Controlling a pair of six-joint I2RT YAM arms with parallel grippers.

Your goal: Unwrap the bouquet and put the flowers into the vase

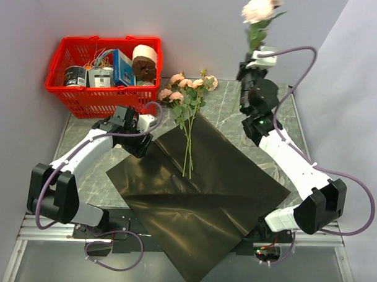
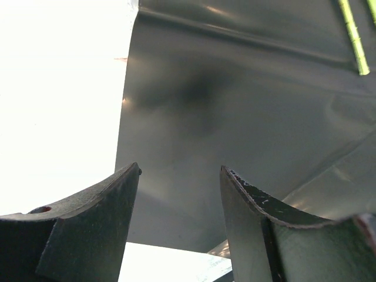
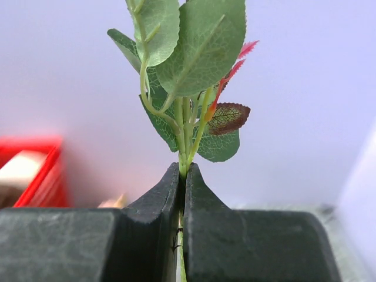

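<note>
Currently, the right jaws are clenched on the stem of one rose [image 1: 260, 8], held upright above the table [image 1: 230, 111] at 1 o'clock. Other flowers [image 1: 189, 94] lie at 12 o'clock, their stems resting on the unfolded dark paper sheet [image 1: 205, 197]. The left jaws stand released over the sheet's 10 o'clock edge, grasping nothing. A red basket [image 1: 104, 67] sits at 10 o'clock.

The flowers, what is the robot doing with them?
The right gripper is shut on the stem of one rose and holds it up high, bloom on top. The other flowers lie at the far corner of the dark paper, spread open on the table. The left gripper hangs open over the paper's left edge.
</note>
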